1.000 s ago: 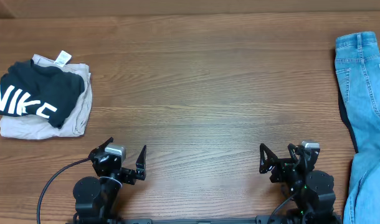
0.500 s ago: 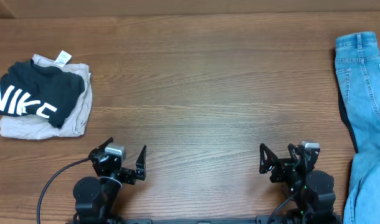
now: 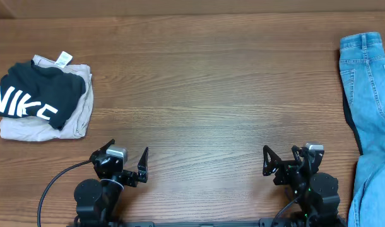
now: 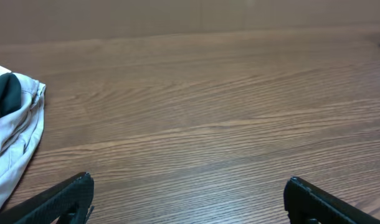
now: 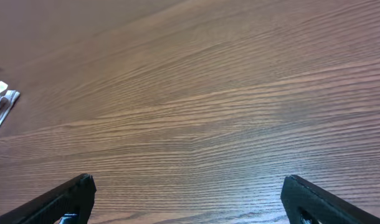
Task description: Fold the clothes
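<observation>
**A:** The wood surface (image 3: 205, 94) is wide. Where are your jeans (image 3: 372, 94)?

**B:** At its right edge, unfolded. I'd drag them to the centre and flatten them first.

**A:** Fingers?

**B:** Your left gripper (image 3: 126, 157) and right gripper (image 3: 282, 161) are both spread and empty. The NIKE top (image 3: 28, 98) sits on the beige garment (image 3: 79, 120) far left, out of your way.

white lettering "nike", first letter partly cut, on black top (image 3: 31, 98)

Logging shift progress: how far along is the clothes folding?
Done: the black NIKE top looks folded, lying on a folded beige garment at the far left. In hand: nothing; the left gripper and right gripper are open and empty. Left: the jeans lie spread out, unfolded, at the far right.
</observation>
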Action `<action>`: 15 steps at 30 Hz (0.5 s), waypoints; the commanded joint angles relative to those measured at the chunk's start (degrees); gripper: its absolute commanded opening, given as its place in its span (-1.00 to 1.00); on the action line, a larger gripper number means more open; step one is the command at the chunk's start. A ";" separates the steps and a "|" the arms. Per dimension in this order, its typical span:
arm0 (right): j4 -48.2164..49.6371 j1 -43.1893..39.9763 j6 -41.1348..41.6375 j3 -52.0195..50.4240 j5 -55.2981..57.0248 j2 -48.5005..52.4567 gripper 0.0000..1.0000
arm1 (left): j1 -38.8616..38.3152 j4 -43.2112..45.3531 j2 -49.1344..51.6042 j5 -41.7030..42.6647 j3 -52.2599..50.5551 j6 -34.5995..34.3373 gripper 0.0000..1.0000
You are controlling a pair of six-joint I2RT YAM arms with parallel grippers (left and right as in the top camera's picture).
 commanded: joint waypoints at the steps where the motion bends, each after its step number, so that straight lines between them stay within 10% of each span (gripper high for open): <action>1: 0.04 -0.17 0.17 -0.98 0.07 -0.63 1.00 | 0.26 0.28 -0.61 0.85 -0.55 -0.94 1.00; 15: 4.57 -0.15 2.84 -0.98 -4.50 -0.63 1.00 | 0.24 0.24 -0.61 9.11 -0.55 -8.39 1.00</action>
